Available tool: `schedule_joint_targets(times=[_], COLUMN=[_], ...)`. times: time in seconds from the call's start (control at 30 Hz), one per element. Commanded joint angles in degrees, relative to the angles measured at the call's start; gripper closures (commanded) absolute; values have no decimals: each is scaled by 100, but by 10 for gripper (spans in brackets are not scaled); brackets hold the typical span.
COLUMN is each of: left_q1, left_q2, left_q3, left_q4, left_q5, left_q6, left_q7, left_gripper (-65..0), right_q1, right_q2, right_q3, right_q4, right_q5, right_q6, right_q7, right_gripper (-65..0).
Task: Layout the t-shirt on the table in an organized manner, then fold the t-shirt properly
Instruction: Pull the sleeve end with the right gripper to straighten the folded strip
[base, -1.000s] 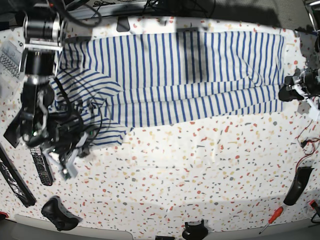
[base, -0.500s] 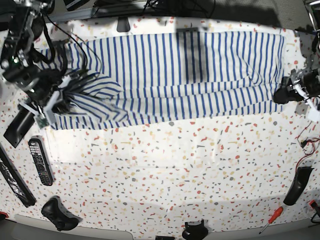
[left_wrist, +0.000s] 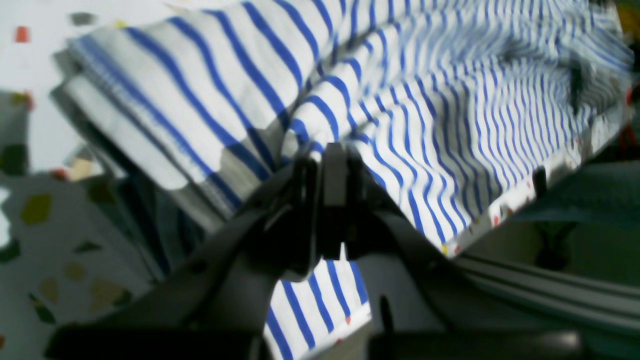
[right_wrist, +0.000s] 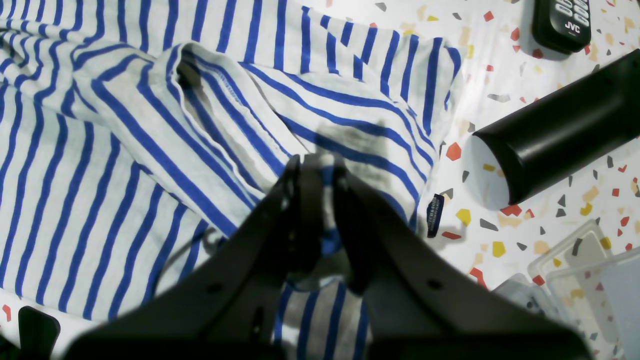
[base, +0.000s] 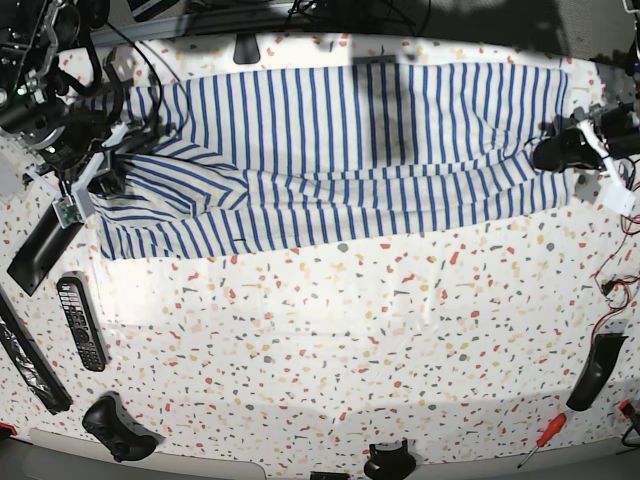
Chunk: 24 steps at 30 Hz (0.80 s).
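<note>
The shirt (base: 340, 150) lies stretched across the far half of the bench (base: 350, 340), folded lengthwise into a long striped band, its stripes running crosswise.

The right arm reaches in from the base view's left edge. The right gripper (right_wrist: 317, 172) is clenched on a bunched fold of the shirt at that end, where the cloth is rumpled and a small dark tag (right_wrist: 435, 215) hangs off the edge. Just beside it on the bench lie a black bar (right_wrist: 560, 130) and a remote (base: 80, 322).

The left arm comes in from the opposite side, slanting down. The left gripper (left_wrist: 327, 160) is clamped on the shirt's layered edge at that end, near the bench's edge.
</note>
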Motion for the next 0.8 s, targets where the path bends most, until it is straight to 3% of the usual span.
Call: schedule_joint_targets(times=[0.0, 0.3, 0.53, 0.77], left_q1=[-31, -26, -2, -4], left_q2=[-129, -129, -133, -247], left_q3=[-46, -46, -46, -46], left_q4=[142, 168, 168, 168], left_q5=[-31, 883, 914, 918], left_q6=[-49, -49, -49, -49], left_q7=[-57, -243, -243, -343], left_gripper=[0, 0, 0, 0], right_q1=[48, 48, 48, 50], right_q2=[83, 83, 81, 81], right_q3=[46, 50, 50, 50], right_q4=[114, 114, 114, 109], right_q5=[35, -420, -603, -1005], right_q6=[8, 8, 8, -732], right_q7=[116, 289, 289, 352], right_gripper=[0, 0, 0, 0])
